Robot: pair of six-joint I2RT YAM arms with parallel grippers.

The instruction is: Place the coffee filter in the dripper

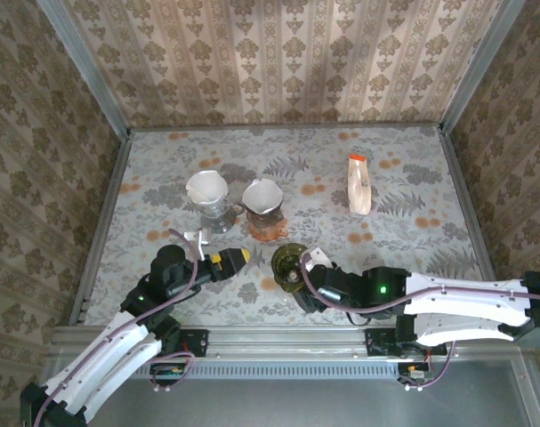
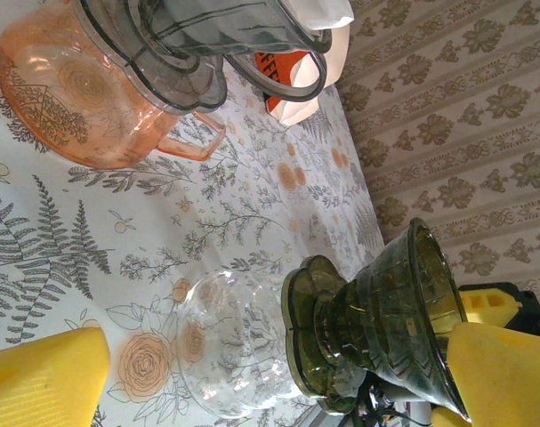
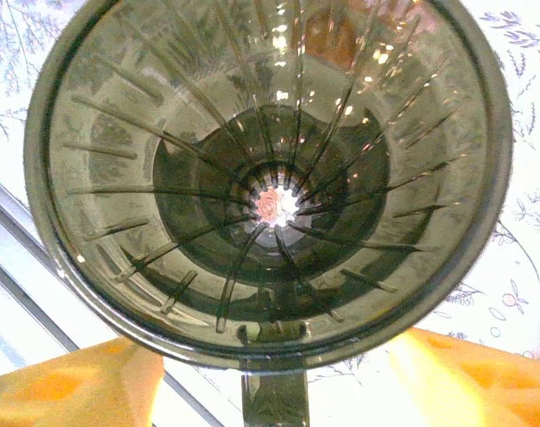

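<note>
Dripper point(image 3: 270, 205) stood empty on near surface point(image 1: 403, 249). Filter point(image 1: 205, 187) sat in grey dripper point(image 1: 219, 214) behind. Right gripper point(image 3: 271, 378) gaped astride the handle, gripping nothing. Left gripper point(image 2: 274, 365) gaped, empty. Placement not yet begun.

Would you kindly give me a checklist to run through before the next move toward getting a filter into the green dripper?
1. Green dripper free of any filter: ok, the bare ribs show.
2. Left gripper open: ok.
3. Filter in the left gripper: not ok, nothing is held.
4. Right gripper firmly on the dripper: not ok, its open fingers only flank the handle.
5. Filter pack unobstructed: ok, it lies alone at the far right.
</note>
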